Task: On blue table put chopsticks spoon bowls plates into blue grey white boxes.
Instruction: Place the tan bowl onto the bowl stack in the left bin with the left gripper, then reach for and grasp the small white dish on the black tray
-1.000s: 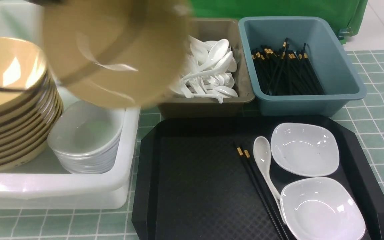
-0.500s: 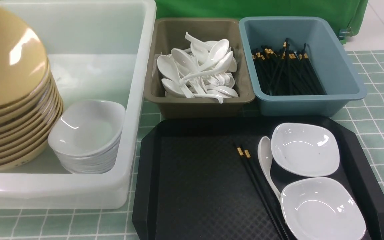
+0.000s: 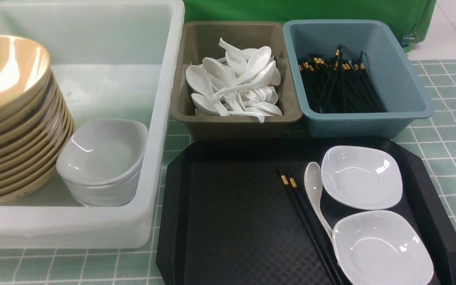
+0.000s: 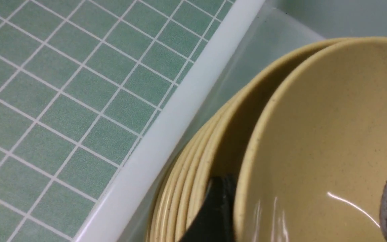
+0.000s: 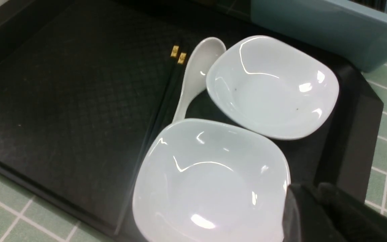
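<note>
Showing only in its wrist view, the left hand (image 4: 306, 188) stands open astride the top bowl's rim (image 4: 247, 161).

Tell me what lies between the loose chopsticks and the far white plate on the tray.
Only the white spoon, clear in front and right wrist views.

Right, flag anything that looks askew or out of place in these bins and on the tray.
The top bowl on the stack in the white tub sits tilted, not nested flush with the bowls below it; the left wrist view shows its rim offset from theirs. Nothing looks spilled or broken elsewhere.
</note>
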`<state>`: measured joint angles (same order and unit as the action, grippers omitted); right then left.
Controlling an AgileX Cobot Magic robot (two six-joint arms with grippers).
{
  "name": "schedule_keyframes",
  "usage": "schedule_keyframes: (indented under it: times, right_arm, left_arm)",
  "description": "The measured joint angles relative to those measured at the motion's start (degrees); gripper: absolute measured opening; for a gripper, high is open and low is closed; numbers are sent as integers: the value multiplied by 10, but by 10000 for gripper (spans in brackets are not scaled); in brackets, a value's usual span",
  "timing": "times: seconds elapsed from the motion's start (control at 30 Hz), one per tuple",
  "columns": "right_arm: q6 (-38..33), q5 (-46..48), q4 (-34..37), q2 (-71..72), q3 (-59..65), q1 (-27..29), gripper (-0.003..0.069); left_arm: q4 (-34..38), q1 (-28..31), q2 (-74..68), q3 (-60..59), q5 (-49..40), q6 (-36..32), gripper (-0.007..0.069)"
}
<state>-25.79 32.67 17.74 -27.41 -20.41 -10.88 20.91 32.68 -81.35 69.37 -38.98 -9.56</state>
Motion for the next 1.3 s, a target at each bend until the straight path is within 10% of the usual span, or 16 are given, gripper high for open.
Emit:
schedule_keyframes:
  times: [0.33,0.53,0.83,1.03,1.3]
  right_arm:
    - [0,-14,0,0,14,0,101]
    - [14,-23,7,-6,31,0,138]
    - [117,92,-61,-237,-110,0,386]
    - [158,82,-111,-425,-174,0,449]
    - [172,53,-111,-581,-198,0,410]
  left_arm:
    - [-19,2,103,71,-72,0,633]
    - [9,-20,169,80,-103,-14,503]
    - [-45,-319,212,39,-74,-60,15]
    - [-147,-450,329,-98,23,-44,2]
    - [-360,-463,509,-285,36,126,4]
